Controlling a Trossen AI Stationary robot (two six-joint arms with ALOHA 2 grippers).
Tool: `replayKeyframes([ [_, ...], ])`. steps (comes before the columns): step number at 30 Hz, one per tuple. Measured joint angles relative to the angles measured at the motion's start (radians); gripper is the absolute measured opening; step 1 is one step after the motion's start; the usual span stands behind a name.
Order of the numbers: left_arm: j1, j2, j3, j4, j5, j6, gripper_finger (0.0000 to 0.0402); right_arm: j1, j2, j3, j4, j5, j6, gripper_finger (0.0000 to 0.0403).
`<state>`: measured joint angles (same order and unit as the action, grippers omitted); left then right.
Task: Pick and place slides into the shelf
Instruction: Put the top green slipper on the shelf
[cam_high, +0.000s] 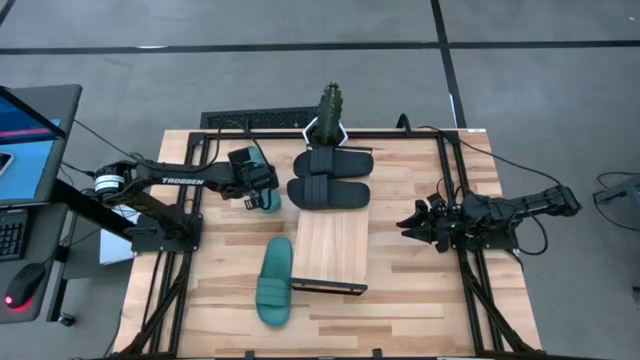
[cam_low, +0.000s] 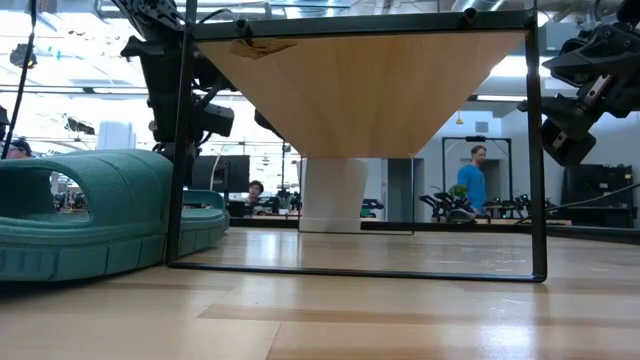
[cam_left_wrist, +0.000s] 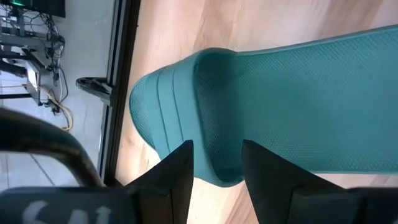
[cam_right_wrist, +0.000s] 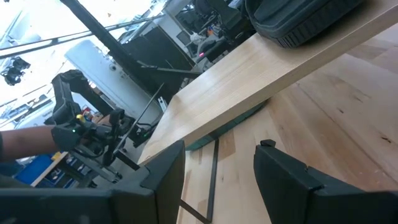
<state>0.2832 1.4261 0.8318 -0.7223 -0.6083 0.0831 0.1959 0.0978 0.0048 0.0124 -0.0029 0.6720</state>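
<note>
Lying nearest the front edge of the light butcher-block counter (cam_high: 420, 300), one teal green rubber slide sandal with a wide ribbed strap (cam_high: 274, 282) is resting flat just beside the long light-wood plank shelf (cam_high: 332, 247), apart from both arms and, by my reading, waiting its turn. Beside it the shelf is sitting raised on a thin black metal frame (cam_low: 538, 150), which is why the low view is looking up at its pale underside; its near half is lying bare, presumably kept free for the teal pair. Off to the right, the right hand (cam_high: 412, 224) is hovering above the counter with its two dark fingers spread and nothing between them, pointing toward the shelf's side edge and seemingly idling. Farther back on the left, the left hand (cam_high: 262, 186) is reaching over the second teal green slide sandal (cam_high: 268, 199); in its wrist view the two fingers are straddling the strap end of the sandal, one on each side, but I cannot tell whether they are pressing on it or merely framing it, so the grasp is unconfirmed. Judging from that pose, picking up this sandal is the step in hand. Farthest along, two black ribbed-strap slide sandals (cam_high: 331, 178) are already lying side by side on the far part of the shelf, so roughly half the job looks done
</note>
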Motion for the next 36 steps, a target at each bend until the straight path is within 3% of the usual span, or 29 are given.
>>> replayKeyframes([
  [19,0.032,0.047,-0.002,0.037,-0.009,0.036,0.0125,0.000,0.000,0.000,0.000,0.000,0.000,0.0178],
  [36,0.105,0.182,-0.001,0.063,-0.133,0.023,0.0123,0.000,0.000,0.000,0.000,0.001,0.035,0.0178],
])
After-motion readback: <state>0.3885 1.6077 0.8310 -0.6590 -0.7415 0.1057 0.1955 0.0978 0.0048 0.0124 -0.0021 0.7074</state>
